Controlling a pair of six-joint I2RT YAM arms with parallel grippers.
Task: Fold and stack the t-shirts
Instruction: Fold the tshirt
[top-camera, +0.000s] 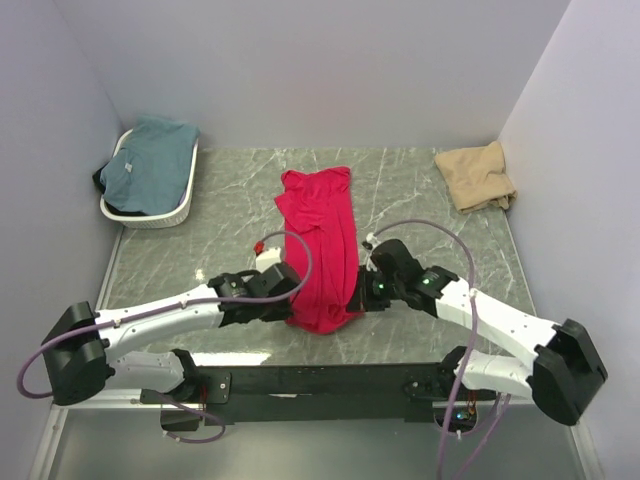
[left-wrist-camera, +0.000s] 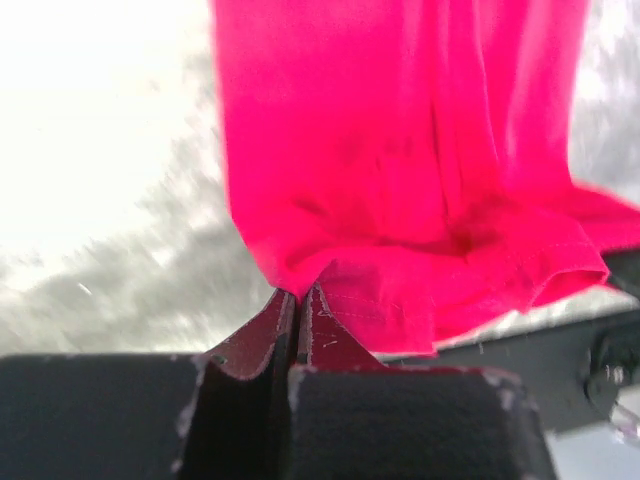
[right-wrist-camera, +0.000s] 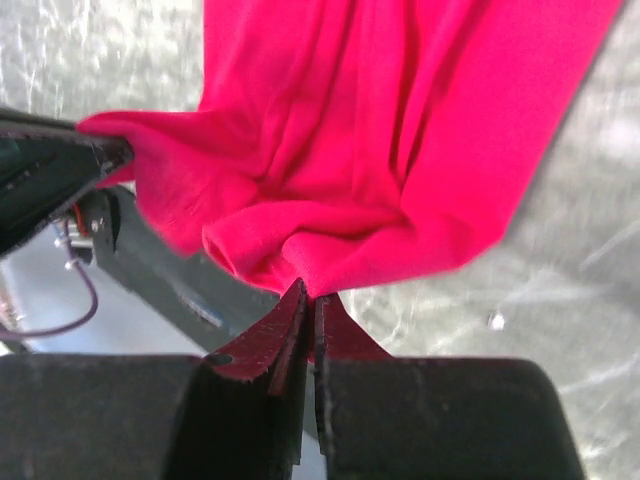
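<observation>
Grey marble worktop (top-camera: 170, 255); red shirt (top-camera: 320, 250) lies lengthwise, left gripper (left-wrist-camera: 298, 300) pinching its near-left hem, right gripper (right-wrist-camera: 308, 295) pinching near-right hem

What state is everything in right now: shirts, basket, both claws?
red t-shirt: sides folded in, making a long strip on the table
tan t-shirt: folded at the table's far right corner
teal t-shirt: crumpled inside the white basket
white basket: upright, far left
left gripper: shut on the red t-shirt's near edge
right gripper: shut on that edge too
</observation>
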